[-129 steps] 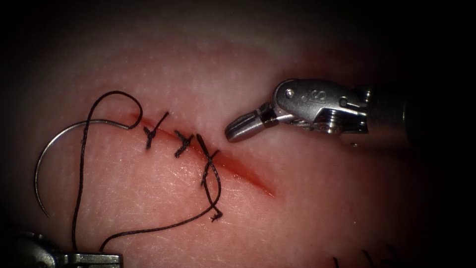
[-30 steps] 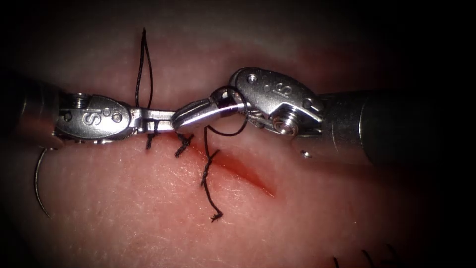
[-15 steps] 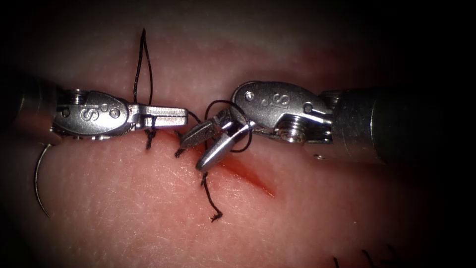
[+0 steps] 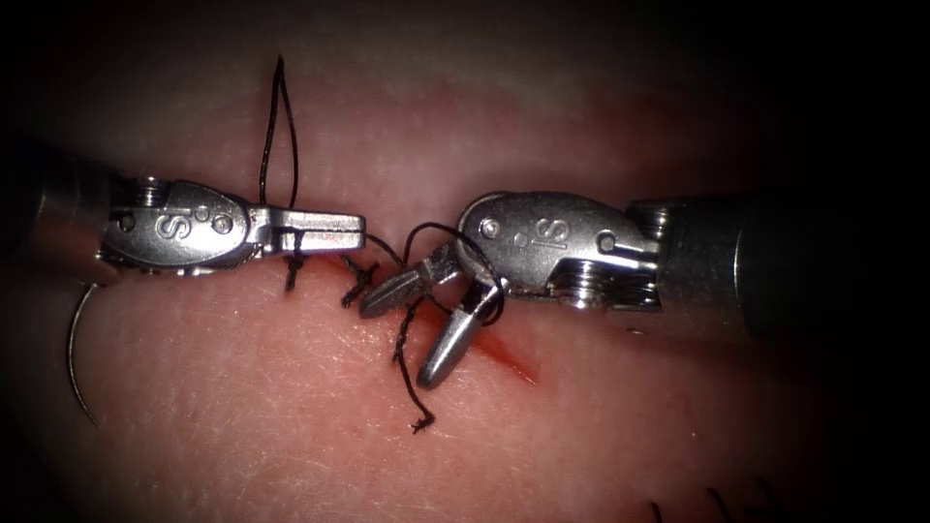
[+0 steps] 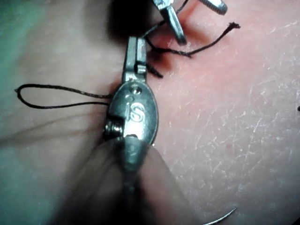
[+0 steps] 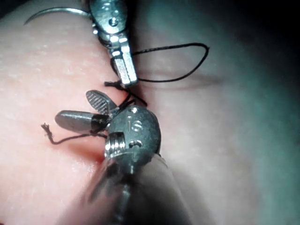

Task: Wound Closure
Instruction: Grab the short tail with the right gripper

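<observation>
We see the left tool point(image 4: 325, 230) lying level above the cut point(image 4: 484, 344), jaws closed on the thread point(image 4: 276, 136), which loops upward. The right tool point(image 4: 407, 324) angles down over the cut, jaws spread wide, thread wound round its wrist, gripping nothing. The needle point(image 4: 73, 358) lies free on the tissue point(image 4: 601, 426), far left of the cut.

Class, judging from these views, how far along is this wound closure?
Done: two knotted stitches cross the cut's left part. In hand: the left tool is shut on the thread; the right tool is open with thread looped round it, above the short tail. The needle lies free, left of the cut. Left: the cut's right end gapes.
</observation>
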`<state>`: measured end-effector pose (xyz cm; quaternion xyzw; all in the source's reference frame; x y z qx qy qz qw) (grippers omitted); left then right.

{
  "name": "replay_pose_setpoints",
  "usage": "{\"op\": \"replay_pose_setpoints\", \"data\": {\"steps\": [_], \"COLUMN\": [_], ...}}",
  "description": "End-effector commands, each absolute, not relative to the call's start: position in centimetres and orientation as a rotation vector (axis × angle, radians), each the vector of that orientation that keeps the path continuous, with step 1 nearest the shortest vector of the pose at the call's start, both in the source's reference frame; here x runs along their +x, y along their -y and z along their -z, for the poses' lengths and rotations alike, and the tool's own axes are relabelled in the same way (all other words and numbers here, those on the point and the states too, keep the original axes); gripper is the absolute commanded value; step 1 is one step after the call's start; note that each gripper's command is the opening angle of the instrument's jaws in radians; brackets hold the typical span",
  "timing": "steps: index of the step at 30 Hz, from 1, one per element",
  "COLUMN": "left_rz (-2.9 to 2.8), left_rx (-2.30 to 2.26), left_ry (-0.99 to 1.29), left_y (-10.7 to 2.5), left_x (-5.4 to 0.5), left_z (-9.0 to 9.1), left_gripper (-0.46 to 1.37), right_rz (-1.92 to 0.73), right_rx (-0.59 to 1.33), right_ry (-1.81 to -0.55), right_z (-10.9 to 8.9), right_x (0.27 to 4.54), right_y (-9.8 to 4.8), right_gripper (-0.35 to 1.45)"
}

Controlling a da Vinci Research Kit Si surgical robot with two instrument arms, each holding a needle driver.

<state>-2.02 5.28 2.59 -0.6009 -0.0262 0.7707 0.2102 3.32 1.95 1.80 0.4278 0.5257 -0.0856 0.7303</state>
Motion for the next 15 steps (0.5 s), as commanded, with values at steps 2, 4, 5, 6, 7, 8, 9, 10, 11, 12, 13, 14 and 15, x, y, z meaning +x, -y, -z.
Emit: {"op": "replay_pose_setpoints", "data": {"steps": [2, 4, 5, 6, 7, 8, 9, 10, 11, 12, 13, 14, 15], "left_rz": [-2.145, -2.146, -2.141, -2.142, -2.142, -2.143, -2.139, -2.139, -2.14, -2.14, -2.141, -2.136, -2.136], "left_rx": [-1.676, -1.677, -1.675, -1.675, -1.676, -1.676, -1.674, -1.675, -1.675, -1.675, -1.676, -1.674, -1.674], "left_ry": [0.082, 0.081, 0.085, 0.084, 0.083, 0.081, 0.085, 0.084, 0.083, 0.082, 0.082, 0.086, 0.086], "left_y": [-5.27, -5.25, -5.25, -5.24, -5.22, -5.21, -5.2, -5.19, -5.18, -5.17, -5.16, -5.16, -5.16], "left_x": [-2.03, -2.03, -2.03, -2.03, -2.03, -2.03, -2.04, -2.04, -2.04, -2.04, -2.04, -2.04, -2.04], "left_z": [-2.59, -2.6, -2.6, -2.6, -2.6, -2.61, -2.61, -2.61, -2.61, -2.61, -2.62, -2.62, -2.62], "left_gripper": [-0.35, -0.35, -0.35, -0.35, -0.35, -0.35, -0.35, -0.35, -0.35, -0.35, -0.35, -0.35, -0.35], "right_rz": [0.197, 0.205, 0.205, 0.21, 0.212, 0.215, 0.219, 0.221, 0.225, 0.228, 0.229, 0.231, 0.231], "right_rx": [0.944, 0.943, 0.943, 0.941, 0.939, 0.938, 0.935, 0.934, 0.931, 0.929, 0.928, 0.926, 0.925], "right_ry": [-1.161, -1.163, -1.163, -1.165, -1.165, -1.166, -1.164, -1.164, -1.162, -1.163, -1.163, -1.164, -1.164], "right_z": [-1.78, -1.77, -1.76, -1.76, -1.77, -1.78, -1.79, -1.79, -1.81, -1.82, -1.83, -1.84, -1.85], "right_x": [3.31, 3.31, 3.31, 3.3, 3.3, 3.31, 3.31, 3.31, 3.32, 3.33, 3.34, 3.34, 3.35], "right_y": [-1.9, -1.82, -1.81, -1.76, -1.73, -1.7, -1.66, -1.65, -1.61, -1.57, -1.55, -1.53, -1.52], "right_gripper": [0.95, 0.93, 0.93, 0.93, 0.93, 0.93, 0.93, 0.93, 0.94, 0.93, 0.93, 0.91, 0.89]}}
